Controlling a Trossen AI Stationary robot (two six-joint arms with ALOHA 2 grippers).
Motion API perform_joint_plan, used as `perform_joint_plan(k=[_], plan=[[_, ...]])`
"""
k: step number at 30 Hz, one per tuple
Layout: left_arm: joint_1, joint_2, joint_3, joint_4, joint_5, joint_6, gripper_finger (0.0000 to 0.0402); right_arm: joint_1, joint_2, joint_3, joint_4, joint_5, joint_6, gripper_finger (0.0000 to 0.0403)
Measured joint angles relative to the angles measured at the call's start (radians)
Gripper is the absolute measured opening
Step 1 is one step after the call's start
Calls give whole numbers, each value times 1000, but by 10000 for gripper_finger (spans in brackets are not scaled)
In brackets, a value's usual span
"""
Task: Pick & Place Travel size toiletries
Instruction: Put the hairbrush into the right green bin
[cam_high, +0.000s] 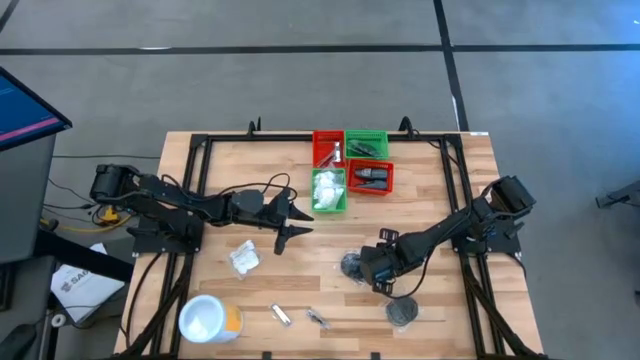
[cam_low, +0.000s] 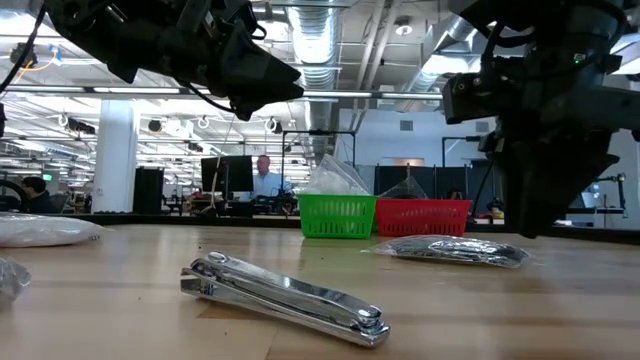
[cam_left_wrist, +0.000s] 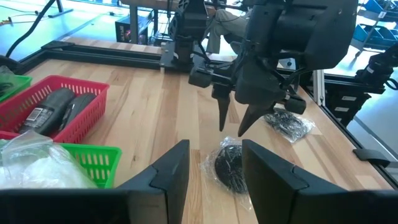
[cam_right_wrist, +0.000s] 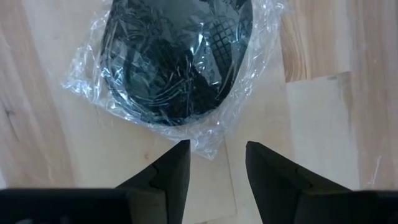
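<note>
High view is showing the right gripper (cam_high: 381, 283) hanging over a black round disc in clear wrap (cam_high: 353, 264) lying on the wooden table (cam_high: 440, 210), jaws parted and holding nothing. Left gripper (cam_high: 296, 222) is waiting with jaws apart near the green plastic bin (cam_high: 329, 190).
</note>
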Motion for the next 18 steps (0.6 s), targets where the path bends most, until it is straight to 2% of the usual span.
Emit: perform_joint_plan(k=[9, 18], plan=[[0, 0, 0, 0, 0, 0, 137, 0, 3, 0, 13, -19, -23, 145], [0, 0, 0, -3, 1, 0, 137, -6, 108, 14, 38, -46, -50, 145]])
